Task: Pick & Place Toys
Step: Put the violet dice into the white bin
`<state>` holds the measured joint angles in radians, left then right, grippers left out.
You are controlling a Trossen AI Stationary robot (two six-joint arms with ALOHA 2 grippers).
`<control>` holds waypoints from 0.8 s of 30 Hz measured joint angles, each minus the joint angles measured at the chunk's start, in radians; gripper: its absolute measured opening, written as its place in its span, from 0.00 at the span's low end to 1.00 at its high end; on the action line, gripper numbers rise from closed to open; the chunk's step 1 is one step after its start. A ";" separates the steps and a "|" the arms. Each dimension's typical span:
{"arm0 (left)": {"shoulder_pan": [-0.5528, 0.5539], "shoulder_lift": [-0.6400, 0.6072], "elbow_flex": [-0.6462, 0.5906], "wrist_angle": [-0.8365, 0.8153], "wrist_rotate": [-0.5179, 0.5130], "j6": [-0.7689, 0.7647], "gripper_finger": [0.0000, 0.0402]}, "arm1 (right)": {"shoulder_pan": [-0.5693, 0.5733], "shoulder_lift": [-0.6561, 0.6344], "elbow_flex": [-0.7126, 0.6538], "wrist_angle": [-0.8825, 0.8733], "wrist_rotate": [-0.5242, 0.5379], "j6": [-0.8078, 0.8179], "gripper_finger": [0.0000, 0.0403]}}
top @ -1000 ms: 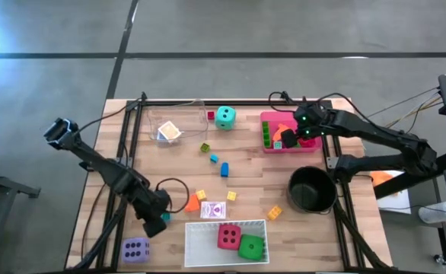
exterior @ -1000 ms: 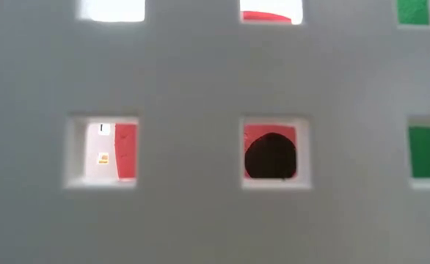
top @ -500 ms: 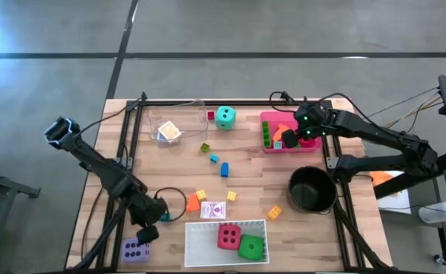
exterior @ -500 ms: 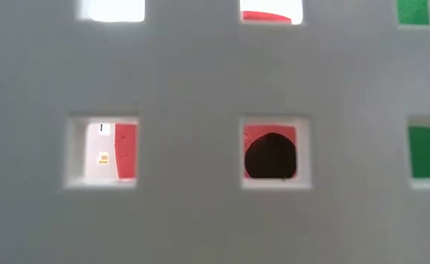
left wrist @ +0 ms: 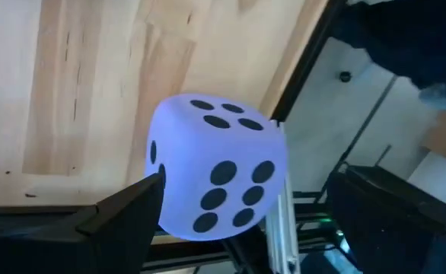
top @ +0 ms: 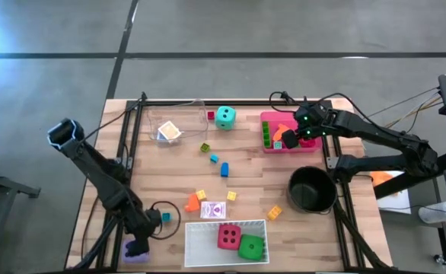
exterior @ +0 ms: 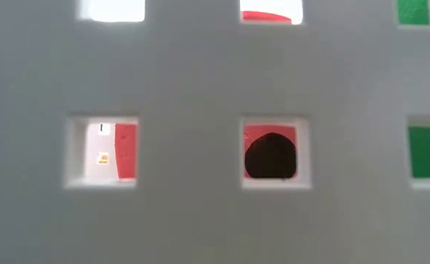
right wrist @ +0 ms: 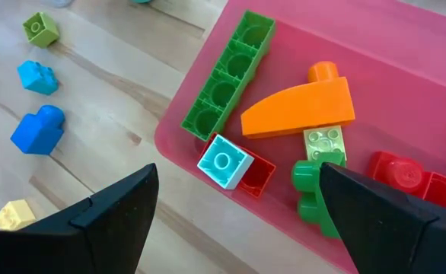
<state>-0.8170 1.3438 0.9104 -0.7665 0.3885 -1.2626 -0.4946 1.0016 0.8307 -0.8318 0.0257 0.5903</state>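
Note:
The purple die [left wrist: 215, 179] sits at the table's near-left corner by the frame rail. My left gripper [top: 141, 245] hangs over it, open, with a finger on either side. A small teal block [top: 166, 218] lies by the cable loop. The red die [top: 229, 237] and green die [top: 250, 246] rest in the white tray [top: 189, 243]. The teal die [top: 224, 116] stands at the far middle. My right gripper [top: 288, 138] hovers open over the pink tray [right wrist: 436, 91], which holds several blocks. My left gripper has one fingertip [left wrist: 151, 190] right at the purple die's side [left wrist: 162, 164], coming slanting down from above. I cannot tell whether it touches. The die rests on the table.
Loose blocks [top: 224, 169] and a playing card [top: 217, 209] lie mid-table. A clear tray [top: 156, 116] holding a card stands far left, and a black pot [top: 312, 189] stands at the right. The white tray's holed wall [exterior: 200, 73] blocks most of the low view.
My left gripper has swung from beside the cable loop toward the table's near-left corner and sunk a little over the purple die. The small teal block that was at its fingertips stays on the table by the loop.

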 joint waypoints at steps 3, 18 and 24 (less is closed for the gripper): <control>-0.011 0.024 0.000 0.005 0.001 0.002 0.93 | 0.000 0.000 0.000 0.000 0.000 0.000 0.88; -0.062 0.117 0.000 0.019 0.012 0.085 0.93 | 0.000 0.000 0.000 0.000 0.000 0.000 0.88; -0.064 0.165 0.000 0.026 0.028 0.138 0.93 | 0.000 0.000 0.000 0.001 0.000 0.000 0.88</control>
<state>-0.8807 1.5087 0.9109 -0.7404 0.4165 -1.1249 -0.4946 1.0019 0.8307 -0.8309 0.0261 0.5907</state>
